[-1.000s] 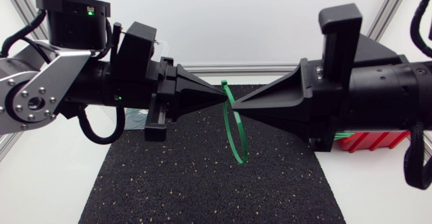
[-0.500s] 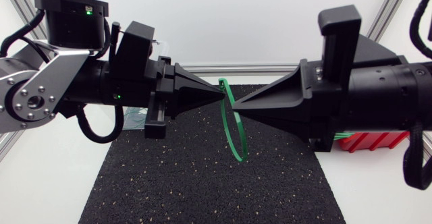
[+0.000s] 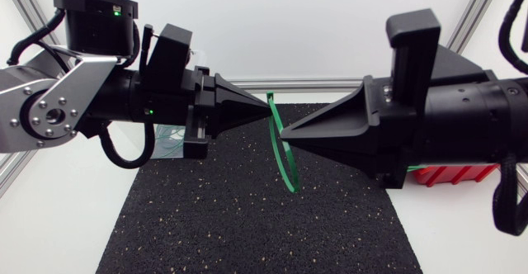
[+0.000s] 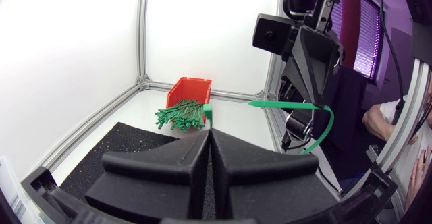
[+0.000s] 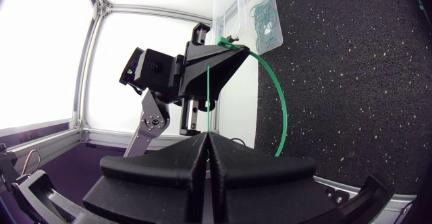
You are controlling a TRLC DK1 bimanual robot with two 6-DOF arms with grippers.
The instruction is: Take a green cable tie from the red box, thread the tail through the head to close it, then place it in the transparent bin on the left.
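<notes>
Above the black mat [image 3: 247, 224] a green cable tie [image 3: 283, 165] hangs as a loop between my two grippers. My left gripper [image 3: 268, 110] is shut on its head end. My right gripper [image 3: 283, 139] is shut on the strap just below and to the right. In the left wrist view the green head sits at the tips of the left gripper [image 4: 208, 131], and the tail runs across to the right gripper [image 4: 314, 104]. In the right wrist view a thin green tail rises from the right gripper [image 5: 208, 135] toward the left gripper [image 5: 226, 46].
The red box [image 4: 191, 88] stands at the table's right rear, with a bundle of green ties [image 4: 179, 114] spilling from it. The transparent bin [image 5: 233, 1] on the left holds a few closed green ties [image 5: 263, 18]. An aluminium frame edges the table.
The left gripper's tip has risen slightly and the right gripper's tip has dropped slightly, so the tips now stand a little farther apart. Both stay shut on the tie.
</notes>
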